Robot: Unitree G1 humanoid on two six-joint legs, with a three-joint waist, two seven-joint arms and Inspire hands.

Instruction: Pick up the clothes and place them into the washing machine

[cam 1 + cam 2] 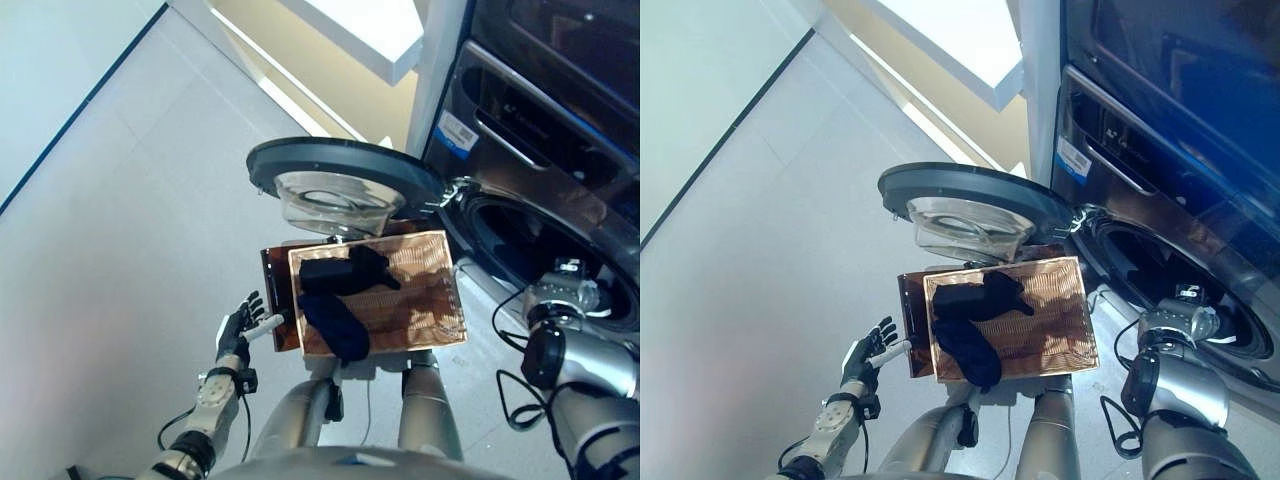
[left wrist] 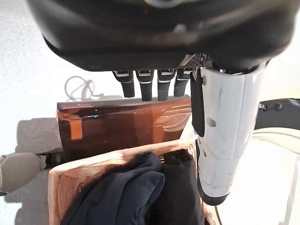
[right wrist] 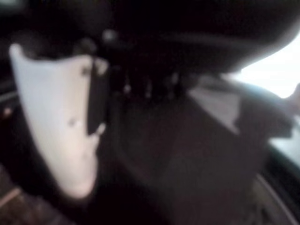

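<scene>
Left robot hand (image 1: 236, 330) spread, empty, just beside basket (image 1: 432, 330); dark clothes (image 1: 340, 300) inside. Right robot hand (image 3: 56, 117) in drum, state unclear to us. Risk: reach snags rim, tips basket

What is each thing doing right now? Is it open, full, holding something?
Washing machine door: swung wide open.
Basket: holds dark clothes, not full.
Left hand: open, fingers straight, beside the basket, holding nothing.
Right hand: at the drum opening; fingers too dark to tell.
</scene>
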